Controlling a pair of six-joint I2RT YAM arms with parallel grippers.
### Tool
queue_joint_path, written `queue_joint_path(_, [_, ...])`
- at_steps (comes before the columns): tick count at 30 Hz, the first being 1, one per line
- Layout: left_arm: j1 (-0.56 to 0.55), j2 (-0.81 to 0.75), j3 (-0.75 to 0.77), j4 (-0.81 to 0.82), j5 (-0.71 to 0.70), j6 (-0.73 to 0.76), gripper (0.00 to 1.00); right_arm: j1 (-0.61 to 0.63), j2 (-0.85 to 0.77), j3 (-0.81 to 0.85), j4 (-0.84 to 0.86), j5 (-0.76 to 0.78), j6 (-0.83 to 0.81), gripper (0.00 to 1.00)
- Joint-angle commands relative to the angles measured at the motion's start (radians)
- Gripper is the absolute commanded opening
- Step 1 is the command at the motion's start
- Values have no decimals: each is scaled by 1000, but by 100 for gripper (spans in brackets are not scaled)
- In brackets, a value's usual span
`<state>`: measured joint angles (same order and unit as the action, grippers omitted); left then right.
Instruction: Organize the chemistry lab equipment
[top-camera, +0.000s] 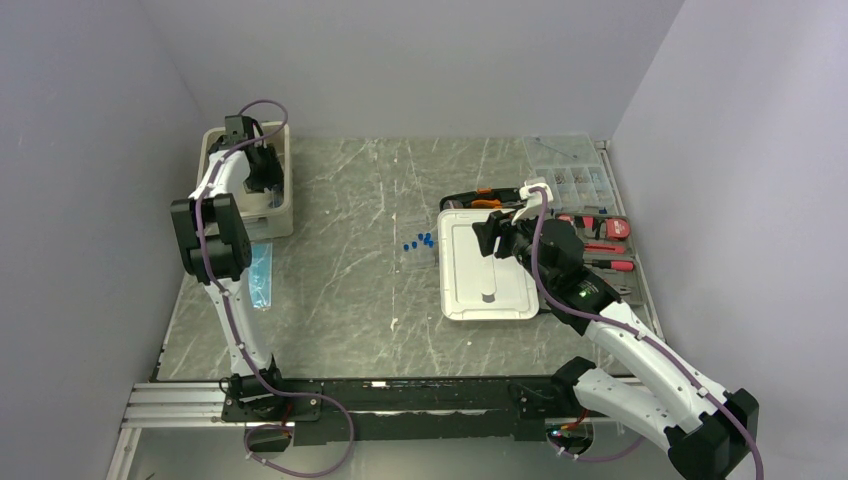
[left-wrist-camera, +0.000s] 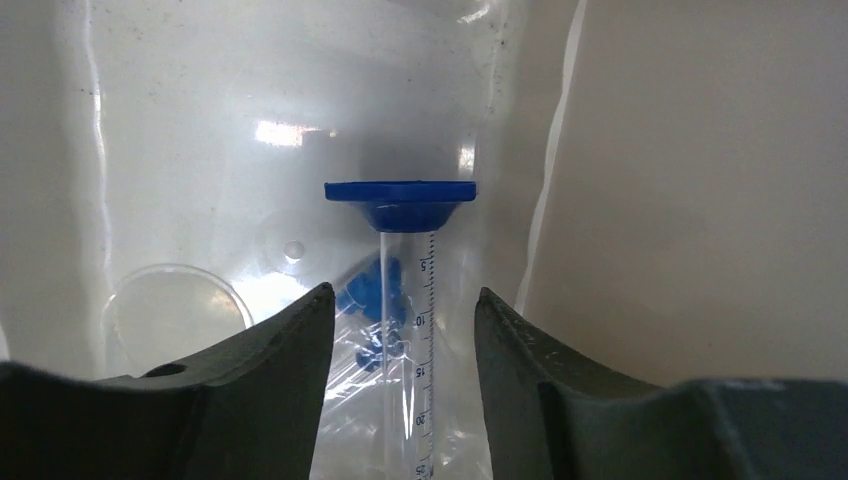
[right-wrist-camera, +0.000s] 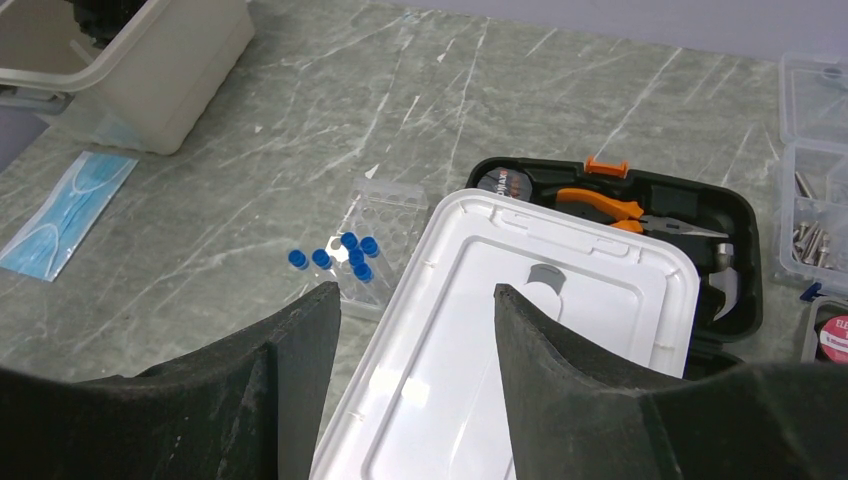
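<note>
The right pincer (right-wrist-camera: 415, 295), open and empty above the white plastic lid (right-wrist-camera: 560, 350), has the tiny blue caps (right-wrist-camera: 356, 257) ahead-left on the table (right-wrist-camera: 300, 130), far nearer than the open left pincer (left-wrist-camera: 402, 295).

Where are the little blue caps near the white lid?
In the top view, the little blue caps lie clustered just left of the white lid. The right wrist view shows some of them resting on the clear perforated rack.

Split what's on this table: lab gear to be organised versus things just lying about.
For the job: blue caps; clear perforated rack; graduated tube, already down in the beige bin.

Lying about: black tool case; clear parts box.
</note>
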<state>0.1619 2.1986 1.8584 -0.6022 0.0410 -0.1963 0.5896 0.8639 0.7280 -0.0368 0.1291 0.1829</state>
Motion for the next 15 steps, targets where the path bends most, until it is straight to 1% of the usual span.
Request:
queue_joint_path(1, [-2,-24,4,17,0,12,61,-5,-8,9,21,4,-6,61])
queue_joint_path(4, [-2,-47,15,8,-10,20,68,-4,-8,11,18,4,-7,60])
queue_joint_path(7, [-1,-99,14,19,-32,28,71,-4,-9,10,19,4,-7,60])
queue_joint_path(11, [1,-228,-14,55,-38,48,83,-4,-12,10,17,7,-8,60])
queue_joint_path(14, [1,-346,-88,91,-80,61,93,-5,-16,8,17,9,-10,61])
queue_joint_path(15, [1,-389,-119,102,-89,66,98,-4,-16,7,18,9,-10,60])
